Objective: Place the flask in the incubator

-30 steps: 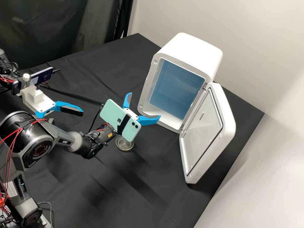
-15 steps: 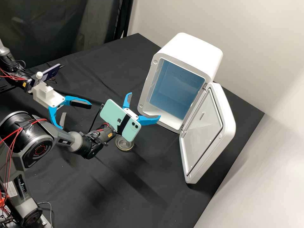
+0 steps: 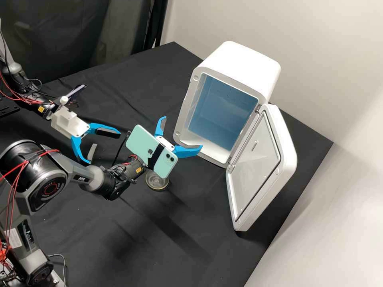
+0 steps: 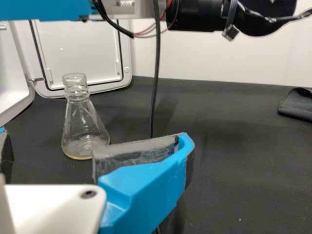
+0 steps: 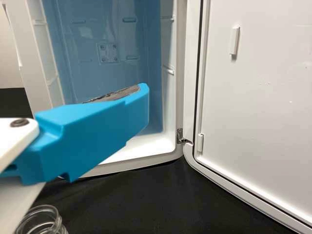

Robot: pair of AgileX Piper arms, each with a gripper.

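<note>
Clear glass for the flask [image 4: 84, 119]: conical, with a broad flat base, sloping walls, a short ribbed neck and an open mouth with no cap. Faintly yellowish around the bottom ring, otherwise see-through. Standing upright on the black tabletop [image 3: 167, 239], outside the incubator [image 3: 239, 67] and near its lower front corner. From the high view, half hidden behind the mint-green phone [image 3: 141, 145] strapped at the right arm's wrist.

Above the flask, the right gripper [image 3: 179, 134], fingers spread wide apart, clamped on nothing, pointing toward the incubator's opening. Off to the other side, the left gripper [image 3: 104, 146], held above the tabletop, fingers likewise apart and empty, aimed toward the flask but well apart from it.

Beyond, the incubator itself: a white shell with rounded corners, pale blue inside. Door [image 3: 261, 167] swung wide open to one side, white inner panel facing out. Behind the tabletop, a pale wall [image 3: 319, 48] and a dark curtain [image 3: 60, 32].
</note>
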